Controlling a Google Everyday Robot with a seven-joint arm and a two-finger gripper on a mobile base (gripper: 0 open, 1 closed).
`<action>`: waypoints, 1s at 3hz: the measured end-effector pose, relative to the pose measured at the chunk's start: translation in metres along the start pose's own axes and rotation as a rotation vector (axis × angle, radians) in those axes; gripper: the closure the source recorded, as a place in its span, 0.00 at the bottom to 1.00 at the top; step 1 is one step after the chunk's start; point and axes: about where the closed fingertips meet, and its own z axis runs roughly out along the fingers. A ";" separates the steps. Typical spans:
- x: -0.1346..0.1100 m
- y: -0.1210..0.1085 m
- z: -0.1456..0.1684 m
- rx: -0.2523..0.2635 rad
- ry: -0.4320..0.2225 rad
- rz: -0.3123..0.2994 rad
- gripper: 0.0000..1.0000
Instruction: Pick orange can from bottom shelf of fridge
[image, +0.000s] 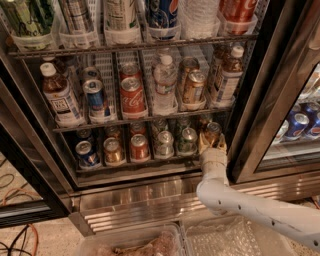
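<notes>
The fridge (250, 100) stands open, with dark wire racks of drinks. The bottom shelf (145, 162) holds a row of short cans in clear lanes. The orange can (212, 132), coppery orange-brown with a silver lid, stands upright at the right end of that row. My gripper (212, 144) is at the orange can's lower front, on the end of the white arm (235, 200) that reaches up from the lower right. The gripper hides the can's lower part.
Left of the orange can stand two greenish cans (187, 140), a redder-orange can (139, 147), a golden-brown can (114, 151) and a blue can (87, 153). The middle rack (145, 119) holds bottles and taller cans. The door frame (260, 115) is just to the gripper's right. The ribbed steel base (145, 200) lies below.
</notes>
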 end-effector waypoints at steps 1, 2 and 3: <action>0.000 0.000 0.000 -0.001 0.001 0.000 0.49; 0.001 0.001 0.001 -0.004 0.002 -0.001 0.67; 0.001 0.001 0.002 -0.009 0.005 -0.006 0.91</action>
